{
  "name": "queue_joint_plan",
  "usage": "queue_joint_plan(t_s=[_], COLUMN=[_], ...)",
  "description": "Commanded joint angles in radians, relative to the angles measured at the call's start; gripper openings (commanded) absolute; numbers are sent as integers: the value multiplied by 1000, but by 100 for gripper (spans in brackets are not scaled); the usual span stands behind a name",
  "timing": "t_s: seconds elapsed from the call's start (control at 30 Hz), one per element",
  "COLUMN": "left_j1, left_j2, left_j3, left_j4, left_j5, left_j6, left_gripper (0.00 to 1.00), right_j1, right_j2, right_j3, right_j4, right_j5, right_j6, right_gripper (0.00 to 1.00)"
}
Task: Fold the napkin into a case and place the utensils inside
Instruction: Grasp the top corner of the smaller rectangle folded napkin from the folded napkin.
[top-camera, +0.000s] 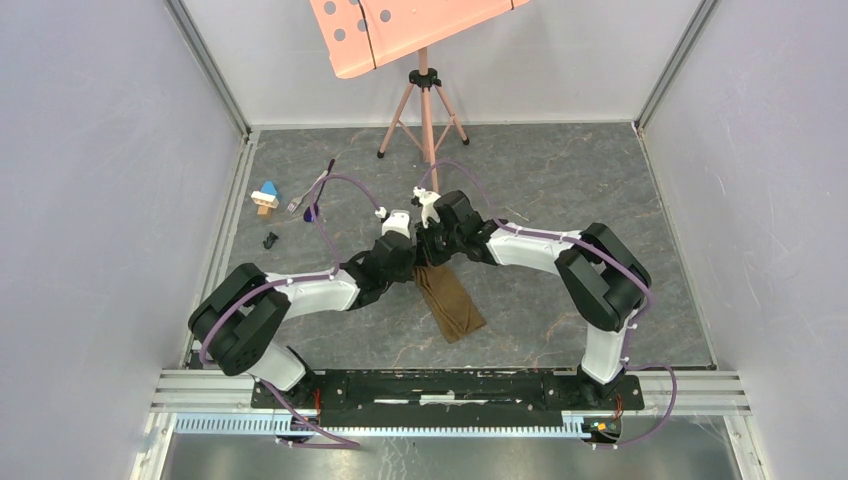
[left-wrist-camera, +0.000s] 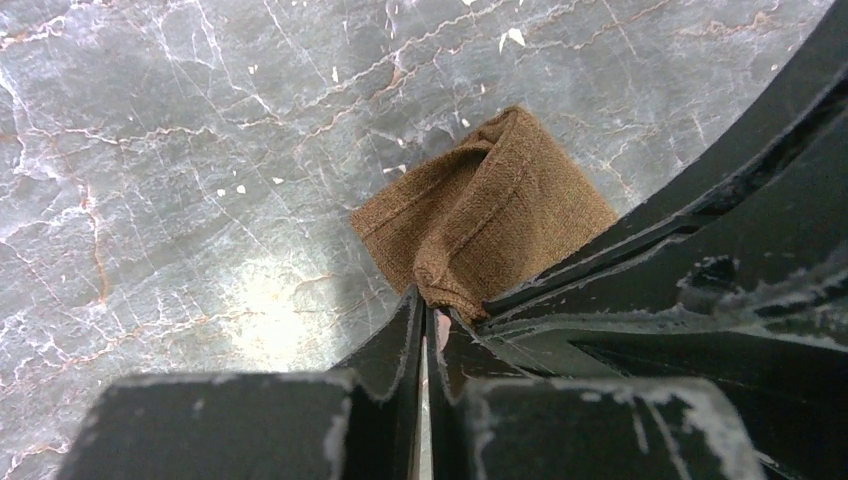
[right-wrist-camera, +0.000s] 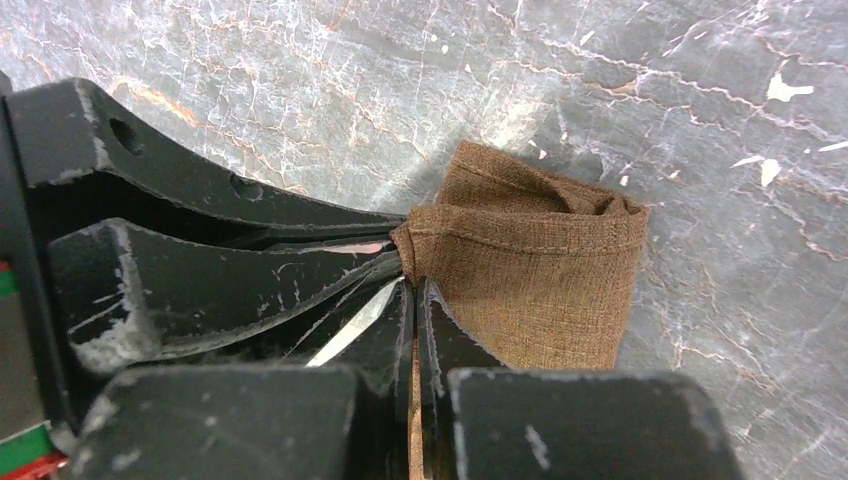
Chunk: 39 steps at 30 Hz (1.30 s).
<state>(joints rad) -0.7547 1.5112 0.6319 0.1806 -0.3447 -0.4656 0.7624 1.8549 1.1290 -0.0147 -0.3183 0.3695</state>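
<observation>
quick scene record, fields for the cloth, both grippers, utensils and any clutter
napkin: folded into a narrow strip, lying between the arms
left gripper: shut on napkin's far end
right gripper: shut on that same end, beside the left
fork: far left, apart from napkin
spoon: next to fork
toy block: left of fork
stage: utensils not yet inside

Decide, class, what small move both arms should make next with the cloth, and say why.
Probably raise the pinched end together and fold it toward the near end. The left pincer and right pincer are both shut on the far edge of the napkin; it lies as a narrow strip, and the fork sits off to the left.
</observation>
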Motion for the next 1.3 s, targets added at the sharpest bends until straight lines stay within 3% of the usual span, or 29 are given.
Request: queue_joint_plan(t_s=[0.0, 0.3, 0.77, 1.1, 1.27], left_j1=[10, 58, 70, 71, 71], left_j2=[-37, -52, -92, -94, -105], left_j3=[-15, -73, -112, -108, -105], left_j4=[76, 190, 250, 231, 167], left_j5=[1, 113, 184, 217, 157], left_j6=[-15, -25, -3, -6, -36], left_gripper=[5, 2, 2, 2, 2], right_j1=[15, 17, 34, 49, 25], right_j2=[30, 24, 34, 94, 30], right_j3=[-26, -45, 10, 89, -42], right_j4=[8, 17, -137, -79, 129], right_j5=[-37, -1, 113, 137, 107], right_j6=[8, 0, -49, 44, 179], right_gripper=[0, 0, 0, 0, 0])
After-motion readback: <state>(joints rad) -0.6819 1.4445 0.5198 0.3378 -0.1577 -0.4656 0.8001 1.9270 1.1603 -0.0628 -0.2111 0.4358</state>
